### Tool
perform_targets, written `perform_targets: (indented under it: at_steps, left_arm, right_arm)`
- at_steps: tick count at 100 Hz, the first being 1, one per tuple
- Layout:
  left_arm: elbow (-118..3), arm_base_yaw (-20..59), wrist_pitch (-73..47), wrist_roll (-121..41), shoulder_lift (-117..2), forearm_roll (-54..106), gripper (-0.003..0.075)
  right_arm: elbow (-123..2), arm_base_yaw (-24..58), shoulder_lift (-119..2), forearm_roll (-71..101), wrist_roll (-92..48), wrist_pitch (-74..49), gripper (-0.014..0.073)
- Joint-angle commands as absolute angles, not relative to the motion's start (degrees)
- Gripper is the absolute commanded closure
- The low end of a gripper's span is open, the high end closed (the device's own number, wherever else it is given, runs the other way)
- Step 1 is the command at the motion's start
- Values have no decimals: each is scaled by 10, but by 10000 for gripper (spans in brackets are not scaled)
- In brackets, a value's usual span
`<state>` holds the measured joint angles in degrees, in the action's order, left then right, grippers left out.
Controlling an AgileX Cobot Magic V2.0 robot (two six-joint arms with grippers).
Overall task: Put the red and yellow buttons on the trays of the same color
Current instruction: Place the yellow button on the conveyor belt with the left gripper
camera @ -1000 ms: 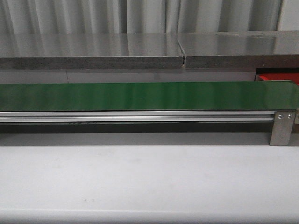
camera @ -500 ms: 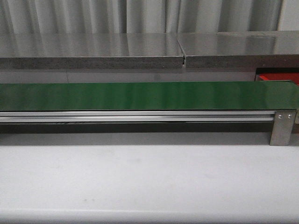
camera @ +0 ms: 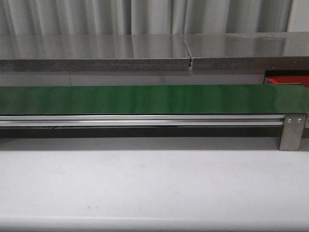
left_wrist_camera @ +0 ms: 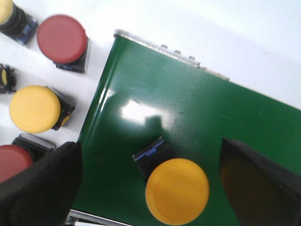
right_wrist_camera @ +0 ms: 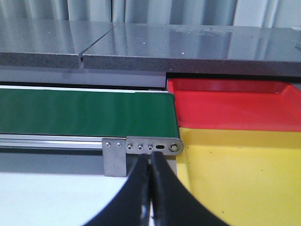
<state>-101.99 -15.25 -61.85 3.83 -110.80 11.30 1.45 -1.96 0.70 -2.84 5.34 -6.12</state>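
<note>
A: Stock, left end first?

B: Left wrist view: long dark green belt [left_wrist_camera: 188, 122] with a metal end rail. On it, one yellow round domed button [left_wrist_camera: 177, 191] on a black-and-blue base, lying between the two black fingers [left_wrist_camera: 40, 188] of the left pincer [left_wrist_camera: 155, 188]. The pincer stands wide apart and has hold of nothing; neither finger touches the button.

A: Off the belt?

B: On the white bench [left_wrist_camera: 225, 33] just beside the belt end: a glossy red domed button [left_wrist_camera: 62, 38], a yellow domed button [left_wrist_camera: 35, 108] near it, a second red one [left_wrist_camera: 14, 162] partly hidden by the finger, and a further yellow one [left_wrist_camera: 5, 10] cut off at the picture's corner.

A: Middle?

B: Front view: the belt [camera: 154, 99] runs the whole width on an aluminium rail [camera: 140, 120], a grey stone-look shelf [camera: 96, 53] behind it, the bench [camera: 154, 188] in front. No arm shows there.

A: Right end?

B: Right wrist view: steel bracket [right_wrist_camera: 141, 153] at the belt's end. Just past it, a bright red plastic tray with a low rim [right_wrist_camera: 235, 110], and touching its near side a bright yellow plastic tray [right_wrist_camera: 244, 179]. In the front view only a corner of the red tray [camera: 287, 80] shows. Right pincer [right_wrist_camera: 150, 188]: black fingers pressed together, nothing between them.
</note>
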Motion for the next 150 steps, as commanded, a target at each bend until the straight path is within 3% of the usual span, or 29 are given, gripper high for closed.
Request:
perform_targets:
  at_steps: [1,46,85,150]
  left_arm:
    - [-1040,-149,-583,37,-1051,132,135]
    - [-1022,-204,-630,37,-1034,90,135]
    - [-950,-248,-633,150,-1043,32,135]
    - [-950,-252,-605,281,-1119,44,135]
  right_arm:
    - [2,-18,17,-34,54,-19,710]
    - [2,-18,17,-34,54,-19,710]
    - [2,-18,17,-34,54,-19,710]
    - [2,-18,17,-34,54,-19,710]
